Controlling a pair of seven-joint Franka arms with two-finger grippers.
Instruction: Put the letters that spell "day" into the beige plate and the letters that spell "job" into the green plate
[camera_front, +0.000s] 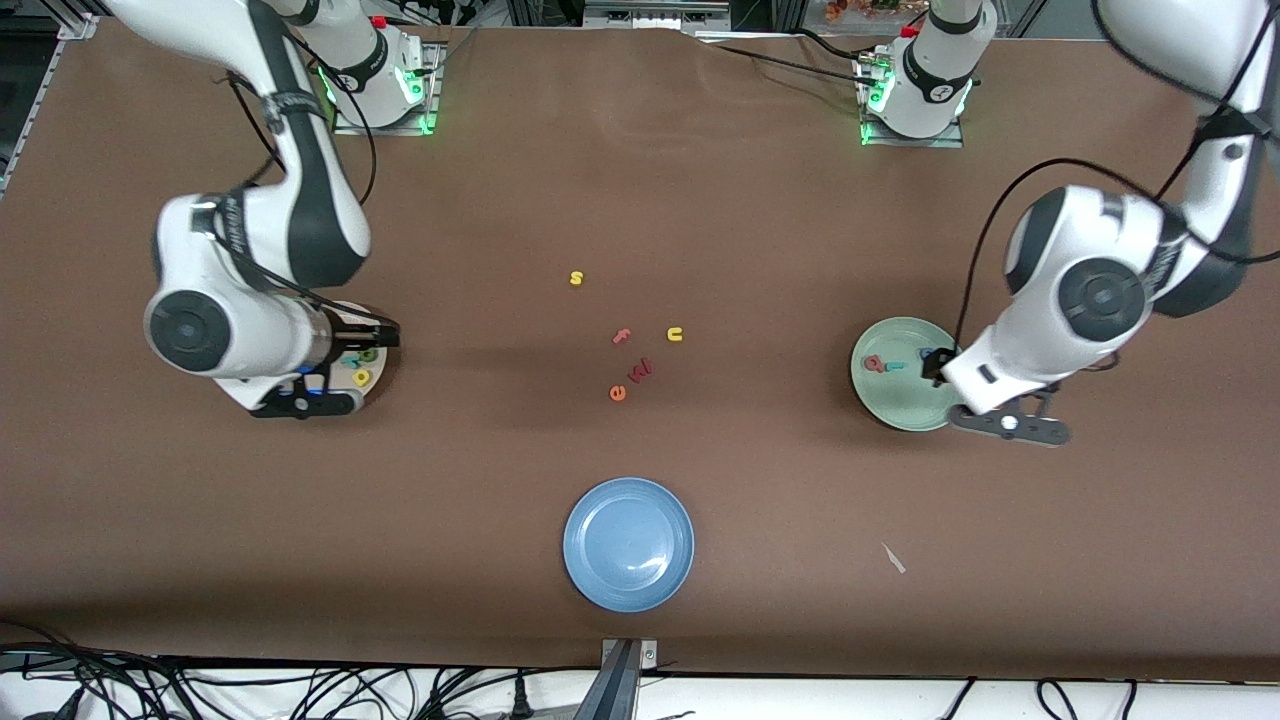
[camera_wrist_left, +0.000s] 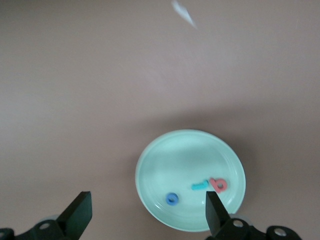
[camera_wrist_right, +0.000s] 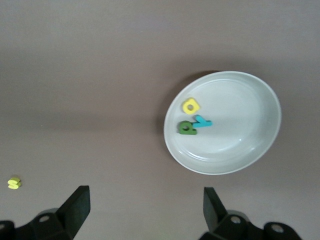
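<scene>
Foam letters, counted: three in green plate (camera_wrist_left: 190, 150) (teal j (camera_wrist_left: 200, 186), blue o (camera_wrist_left: 172, 199), salmon b (camera_wrist_left: 219, 184)), three in beige plate (camera_wrist_right: 250, 130) (green d (camera_wrist_right: 187, 127), yellow a (camera_wrist_right: 191, 105), teal y (camera_wrist_right: 202, 121)). Hung over them with fingers apart: left gripper (camera_wrist_left: 145, 217), right gripper (camera_wrist_right: 145, 212).

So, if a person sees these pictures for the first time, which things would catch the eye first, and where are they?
Probably the two sorted plates: the green plate at the left arm's end holds the blue o, teal j and pink b, and the beige plate at the right arm's end holds the yellow a, green d and teal y. The left gripper and right gripper hang open over them. Nearest the camera sits a blue plate.
</scene>
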